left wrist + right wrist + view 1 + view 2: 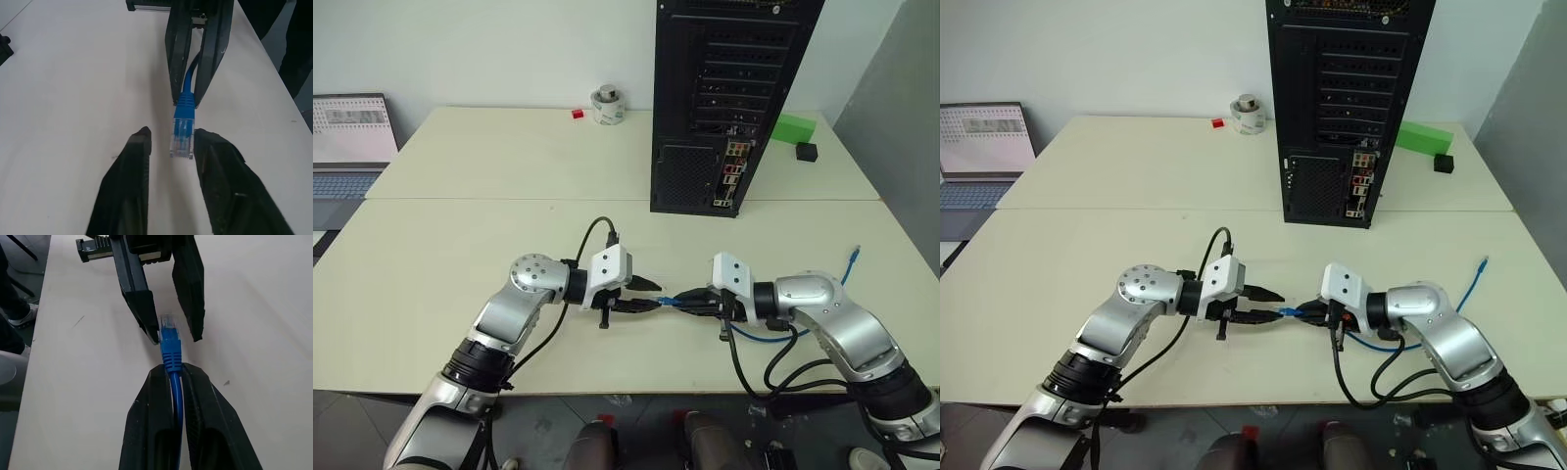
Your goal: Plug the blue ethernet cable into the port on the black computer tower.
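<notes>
The blue ethernet cable is held low over the table's front, between the two arms. My right gripper is shut on the cord just behind the blue boot. The clear plug points at my left gripper. That gripper is open, with the plug between its fingers, close against one of them. The cord's tail trails right, past my right arm, to its other end on the table. The black computer tower stands upright at the back, its rear sockets facing me.
A tape roll and a small red piece lie at the back, left of the tower. A green block and a black cube sit to its right. A laptop stands at far left.
</notes>
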Action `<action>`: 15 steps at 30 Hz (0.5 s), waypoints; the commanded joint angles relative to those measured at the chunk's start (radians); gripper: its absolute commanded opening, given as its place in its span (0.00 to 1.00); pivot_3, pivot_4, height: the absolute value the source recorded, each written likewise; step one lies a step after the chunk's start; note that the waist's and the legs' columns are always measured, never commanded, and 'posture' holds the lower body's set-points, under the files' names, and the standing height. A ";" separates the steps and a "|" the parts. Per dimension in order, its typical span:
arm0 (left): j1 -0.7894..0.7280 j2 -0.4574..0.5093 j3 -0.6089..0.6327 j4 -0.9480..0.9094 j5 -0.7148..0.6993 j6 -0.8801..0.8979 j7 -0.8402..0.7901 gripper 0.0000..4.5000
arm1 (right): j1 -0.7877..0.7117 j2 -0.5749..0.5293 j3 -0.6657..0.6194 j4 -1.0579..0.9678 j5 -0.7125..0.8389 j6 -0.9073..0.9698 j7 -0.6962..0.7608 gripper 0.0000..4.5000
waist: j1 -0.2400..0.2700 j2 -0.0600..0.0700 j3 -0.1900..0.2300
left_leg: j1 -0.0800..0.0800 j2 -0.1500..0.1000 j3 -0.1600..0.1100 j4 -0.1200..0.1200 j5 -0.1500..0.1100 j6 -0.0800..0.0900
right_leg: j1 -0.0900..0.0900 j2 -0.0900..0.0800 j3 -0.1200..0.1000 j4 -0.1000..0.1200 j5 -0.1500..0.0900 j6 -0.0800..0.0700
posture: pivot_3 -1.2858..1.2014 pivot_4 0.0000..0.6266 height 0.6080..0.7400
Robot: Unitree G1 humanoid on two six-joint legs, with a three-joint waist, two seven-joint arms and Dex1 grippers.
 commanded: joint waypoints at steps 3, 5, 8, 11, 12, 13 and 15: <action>-0.016 -0.001 0.000 -0.014 0.010 -0.014 0.006 0.06 | -0.015 0.007 -0.008 -0.027 0.014 0.002 0.007 0.01 | 0.000 0.000 0.000 | 0.000 0.000 0.000 0.000 0.000 0.000 | 0.000 0.000 0.000 0.000 0.000 0.000 | 0.52 0.24 1.00; -0.016 -0.003 0.001 -0.011 0.012 -0.018 0.011 0.06 | -0.017 0.007 -0.008 -0.028 0.013 0.005 0.006 0.01 | 0.000 0.000 0.000 | 0.000 0.000 0.000 0.000 0.000 0.000 | 0.000 0.000 0.000 0.000 0.000 0.000 | 0.52 0.24 1.00; -0.016 -0.005 0.005 -0.005 0.015 -0.029 0.016 0.06 | -0.020 0.005 -0.007 -0.026 0.011 0.007 0.008 0.01 | 0.000 0.000 0.000 | 0.000 0.000 0.000 0.000 0.000 0.000 | 0.000 0.000 0.000 0.000 0.000 0.000 | 0.52 0.24 1.00; -0.012 0.002 0.008 0.005 0.025 -0.072 0.011 0.06 | -0.022 -0.001 -0.011 -0.024 0.018 0.004 0.020 0.16 | 0.000 0.000 0.000 | 0.000 0.000 0.000 0.000 0.000 0.000 | 0.000 0.000 0.000 0.000 0.000 0.000 | 0.52 0.24 1.00; -0.008 0.010 0.006 0.007 0.032 -0.096 0.003 0.06 | -0.024 -0.006 -0.015 -0.025 0.023 0.002 0.028 0.19 | 0.000 0.000 0.000 | 0.000 0.000 0.000 0.000 0.000 0.000 | 0.000 0.000 0.000 0.000 0.000 0.000 | 0.52 0.24 1.00; -0.003 0.017 0.005 0.013 0.048 -0.140 0.002 0.06 | -0.027 -0.016 -0.023 -0.026 0.029 0.003 0.039 0.25 | 0.000 0.000 0.000 | 0.000 0.000 0.000 0.000 0.000 0.000 | 0.000 0.000 0.000 0.000 0.000 0.000 | 0.52 0.24 1.00; 0.007 0.022 0.010 0.028 0.075 -0.242 0.011 0.06 | -0.030 -0.045 -0.050 -0.032 0.048 0.009 0.065 0.34 | 0.000 0.000 0.000 | 0.000 0.000 0.000 0.000 0.000 0.000 | 0.000 0.000 0.000 0.000 0.000 0.000 | 0.52 0.24 1.00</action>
